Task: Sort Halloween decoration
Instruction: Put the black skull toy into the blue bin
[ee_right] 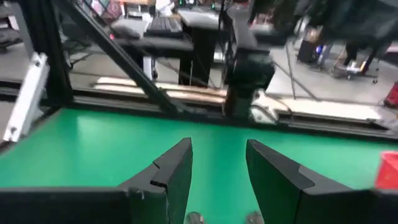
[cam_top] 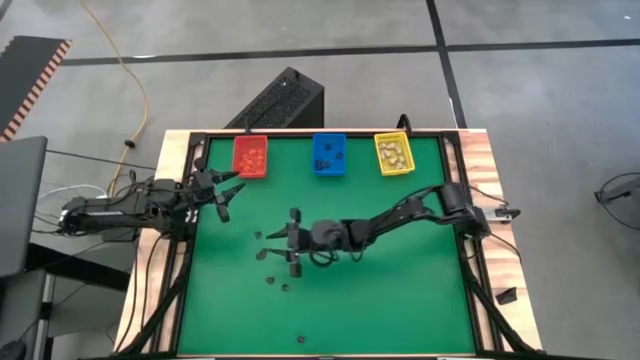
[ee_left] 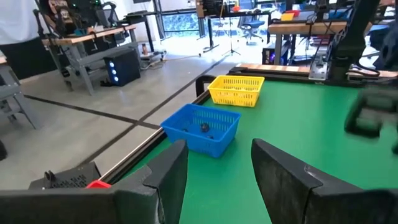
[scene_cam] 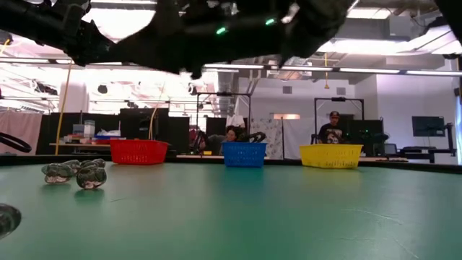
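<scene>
Green mat (cam_top: 400, 300): right hand (cam_top: 290, 240) part open above trinkets (cam_top: 262, 253); left hand (cam_top: 222, 190) part open near red bin (cam_top: 250, 157).

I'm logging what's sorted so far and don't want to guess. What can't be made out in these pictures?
- High view: contents of the red bin, blue bin and yellow bin are too small to count.
- Low view: bin walls hide their contents.
- Right wrist view: trinkets below the right pincer are cut off by the edge.
</scene>
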`<act>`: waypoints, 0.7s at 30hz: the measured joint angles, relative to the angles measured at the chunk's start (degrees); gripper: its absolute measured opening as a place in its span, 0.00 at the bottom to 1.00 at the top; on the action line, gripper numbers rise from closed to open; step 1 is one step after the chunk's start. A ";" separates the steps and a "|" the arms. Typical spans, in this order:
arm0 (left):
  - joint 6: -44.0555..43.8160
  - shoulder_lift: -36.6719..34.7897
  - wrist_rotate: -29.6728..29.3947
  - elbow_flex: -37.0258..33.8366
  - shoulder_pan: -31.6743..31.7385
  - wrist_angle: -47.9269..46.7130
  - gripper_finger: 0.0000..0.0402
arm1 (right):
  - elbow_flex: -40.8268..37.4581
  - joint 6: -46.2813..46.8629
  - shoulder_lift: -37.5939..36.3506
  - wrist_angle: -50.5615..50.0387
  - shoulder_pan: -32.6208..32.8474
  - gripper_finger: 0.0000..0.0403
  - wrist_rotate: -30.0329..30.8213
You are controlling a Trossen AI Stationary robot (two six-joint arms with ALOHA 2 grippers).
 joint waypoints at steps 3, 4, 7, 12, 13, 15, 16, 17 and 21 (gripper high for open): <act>0.02 0.00 -0.05 0.00 0.00 0.00 0.42 | 5.78 0.97 5.01 -5.05 -0.60 0.45 -2.66; 0.02 0.00 -0.05 0.00 0.00 0.00 0.42 | 8.07 1.39 6.65 -6.04 -0.88 0.45 -4.10; 0.01 0.00 -0.04 0.00 0.00 0.00 0.42 | 14.73 1.47 10.54 -9.35 -1.45 0.45 -9.55; -0.09 0.00 -0.03 0.00 0.00 -0.15 0.42 | 21.75 0.03 14.63 -19.06 -2.03 0.47 -11.86; -0.23 0.00 -0.03 0.00 0.00 -0.15 0.42 | 22.27 -0.28 15.06 -20.78 -2.07 0.48 -11.92; -0.24 0.00 -0.01 0.02 0.00 -0.22 0.42 | 23.07 -0.21 15.47 -21.28 -2.11 0.51 -12.07; -0.25 0.00 0.04 0.00 0.00 -0.22 0.42 | 23.09 -0.04 15.47 -21.21 -2.11 0.53 -12.11; -0.26 0.00 0.04 0.00 0.00 -0.22 0.42 | 23.17 -0.02 15.52 -20.99 -2.16 0.54 -12.12; -0.29 0.00 0.12 0.01 0.00 -0.17 0.42 | 23.04 0.04 16.36 -21.18 -2.28 0.60 -12.12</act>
